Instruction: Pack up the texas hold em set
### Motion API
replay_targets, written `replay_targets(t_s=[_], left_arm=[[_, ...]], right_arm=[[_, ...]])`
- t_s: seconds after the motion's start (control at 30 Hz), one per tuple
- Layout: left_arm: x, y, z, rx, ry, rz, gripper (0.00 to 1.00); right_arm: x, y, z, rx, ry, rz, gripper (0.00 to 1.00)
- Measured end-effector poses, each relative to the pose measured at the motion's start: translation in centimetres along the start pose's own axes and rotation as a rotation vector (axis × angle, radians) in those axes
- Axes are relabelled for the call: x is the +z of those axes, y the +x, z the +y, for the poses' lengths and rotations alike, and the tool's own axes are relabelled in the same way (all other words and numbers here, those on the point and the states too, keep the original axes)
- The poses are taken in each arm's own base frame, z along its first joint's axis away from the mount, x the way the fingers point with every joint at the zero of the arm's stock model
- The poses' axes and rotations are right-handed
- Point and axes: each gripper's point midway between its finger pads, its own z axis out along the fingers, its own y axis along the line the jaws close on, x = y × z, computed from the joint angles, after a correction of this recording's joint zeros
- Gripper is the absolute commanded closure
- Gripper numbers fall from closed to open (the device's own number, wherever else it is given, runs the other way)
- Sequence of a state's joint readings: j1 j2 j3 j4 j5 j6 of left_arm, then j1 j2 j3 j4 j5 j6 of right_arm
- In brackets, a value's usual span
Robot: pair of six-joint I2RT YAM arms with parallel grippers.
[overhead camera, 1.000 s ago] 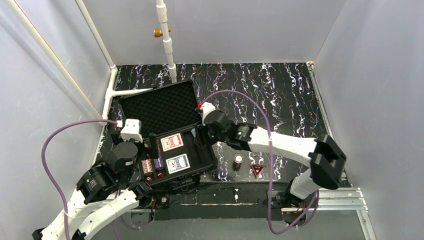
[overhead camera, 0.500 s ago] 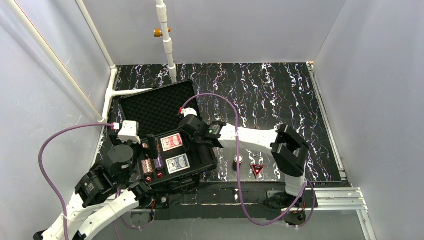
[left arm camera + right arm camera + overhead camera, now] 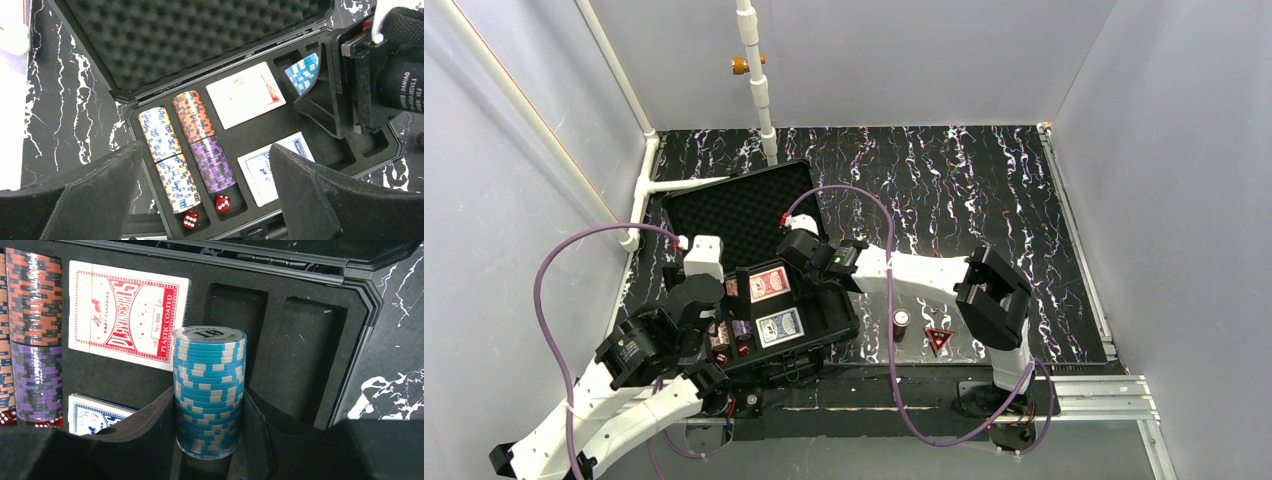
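The right gripper (image 3: 209, 442) pinches one upright blue chip stack (image 3: 209, 385) inside the open case (image 3: 369, 310). The left gripper (image 3: 207, 152) hangs spread wide and empty. The tray holds two card decks (image 3: 127, 315) and two dice (image 3: 222, 202).

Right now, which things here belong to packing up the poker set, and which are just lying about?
Job:
case
blue chip stack
racked chips
red deck
blue deck
dice
red triangle
small stack on the table

Lying about:
white pipe
orange fitting
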State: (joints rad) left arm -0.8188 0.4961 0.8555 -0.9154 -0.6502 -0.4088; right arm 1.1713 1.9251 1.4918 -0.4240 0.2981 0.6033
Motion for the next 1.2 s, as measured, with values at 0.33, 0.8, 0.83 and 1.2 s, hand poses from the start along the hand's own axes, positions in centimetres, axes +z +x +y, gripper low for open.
replay_targets(t_s=[0.33,0.8,0.83,1.2], left_arm=[[-0.9,-0.2,0.2,-0.043,0.039,-0.043,0.02],[-1.1,-0.2,0.3,-0.054,0.045,-0.054,0.02],[-1.1,-0.2,0.3,-0.054,0.045,-0.054,0.02],[-1.0,-0.1,0.3,-0.052,0.045,-0.051,0.02]], right_arm=[[1.3,0.2,-0.1,-0.003,0.023,0.007,0.95],[1.7,0.2,0.0,0.001,0.032,0.015,0.65],[1.7,0.2,0.0,0.0,0.033,0.017,0.61],[1.6,-0.2,0.4,0.022,0.035,0.002,0.24]])
